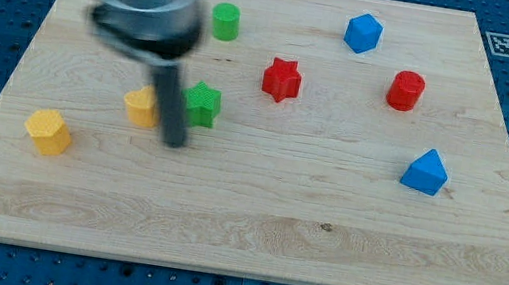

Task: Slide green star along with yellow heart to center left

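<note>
The green star (pixel 204 104) lies left of the board's middle. The yellow heart (pixel 142 105) lies just to its left, partly hidden by my rod. My tip (pixel 174 142) rests on the board just below the gap between the two blocks, close to both. The rod rises from there toward the view's top, between the heart and the star.
A yellow hexagon-like block (pixel 48 130) lies at the lower left. A green cylinder (pixel 225 21) sits near the top. A red star (pixel 282 79), a red cylinder (pixel 406 89), a blue block (pixel 363 32) and a blue triangle-like block (pixel 426 172) lie to the right on the wooden board (pixel 252 223).
</note>
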Robot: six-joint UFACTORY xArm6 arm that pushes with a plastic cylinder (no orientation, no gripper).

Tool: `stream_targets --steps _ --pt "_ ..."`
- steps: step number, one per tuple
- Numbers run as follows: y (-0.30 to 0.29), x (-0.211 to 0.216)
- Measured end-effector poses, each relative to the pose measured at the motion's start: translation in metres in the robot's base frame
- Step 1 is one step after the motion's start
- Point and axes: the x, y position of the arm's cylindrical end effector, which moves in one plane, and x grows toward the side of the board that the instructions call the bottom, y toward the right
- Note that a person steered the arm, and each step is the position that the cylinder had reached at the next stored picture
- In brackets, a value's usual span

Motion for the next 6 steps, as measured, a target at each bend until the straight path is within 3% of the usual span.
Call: stream_targets --steps 1,2,3,4,5,6 --pt "0.070 -0.064" --pt "0.048 -0.025" --pt "0.020 -0.023" --pt "-0.071 -0.051" --pt "-0.091 -0.065" --pt "-0.143 -0.118"
